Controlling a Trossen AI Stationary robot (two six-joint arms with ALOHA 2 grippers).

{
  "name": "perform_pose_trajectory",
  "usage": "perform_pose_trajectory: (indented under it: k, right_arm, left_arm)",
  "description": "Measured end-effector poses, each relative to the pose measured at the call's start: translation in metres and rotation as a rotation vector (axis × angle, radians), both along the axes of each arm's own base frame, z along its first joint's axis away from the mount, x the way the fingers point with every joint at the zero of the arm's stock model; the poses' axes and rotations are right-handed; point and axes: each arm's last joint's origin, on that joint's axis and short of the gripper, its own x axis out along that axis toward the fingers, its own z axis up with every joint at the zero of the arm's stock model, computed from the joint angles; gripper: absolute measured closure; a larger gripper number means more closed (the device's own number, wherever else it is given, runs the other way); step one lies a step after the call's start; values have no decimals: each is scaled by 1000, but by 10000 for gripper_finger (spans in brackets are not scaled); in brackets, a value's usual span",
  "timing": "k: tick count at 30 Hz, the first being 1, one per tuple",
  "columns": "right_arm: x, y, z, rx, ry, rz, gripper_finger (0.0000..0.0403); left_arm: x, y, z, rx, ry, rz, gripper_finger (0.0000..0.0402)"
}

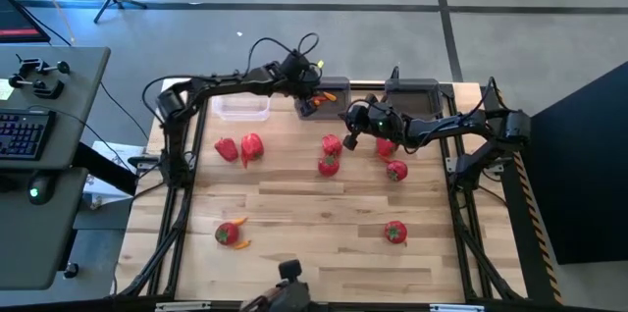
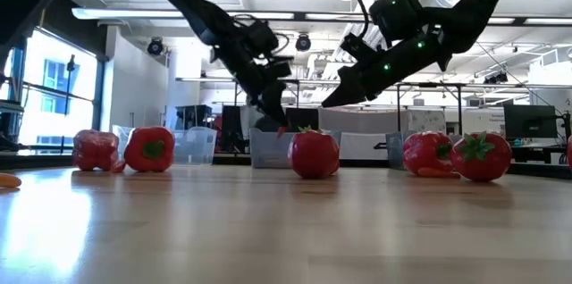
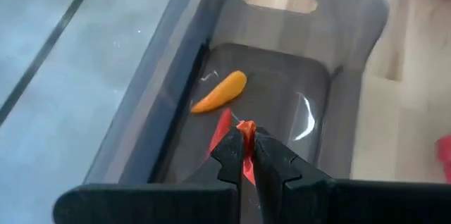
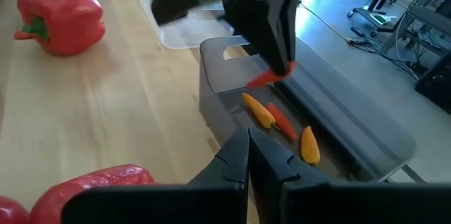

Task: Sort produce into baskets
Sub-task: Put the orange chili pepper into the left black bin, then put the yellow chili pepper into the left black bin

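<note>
Closed black fingers of the left gripper (image 3: 246, 155) pinch a red chilli (image 3: 246, 134) above the dark grey basket (image 3: 352, 76).
An orange chilli (image 3: 220, 91) lies inside it; the right gripper (image 4: 248, 155), clamped empty, hovers beside it near a red pepper (image 4: 60, 13).

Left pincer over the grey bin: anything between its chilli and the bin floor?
Only air. In the right wrist view the left pincer holds a red chilli above the grey bin; three pieces lie inside.
</note>
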Motion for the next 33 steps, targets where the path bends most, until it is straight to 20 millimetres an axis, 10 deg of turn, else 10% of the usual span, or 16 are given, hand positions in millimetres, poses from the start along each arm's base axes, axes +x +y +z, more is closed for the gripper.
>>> perform_pose_trajectory:
  k: [20, 33]
  right_arm:
    - [0, 0, -1, 4, 8, 0, 403]
    - [-10, 7, -3, 234, 39, -25, 403]
  left_arm:
    - [3, 3, -7, 17, 25, -8, 291]
    - [7, -3, -2, -1, -35, -12, 394]
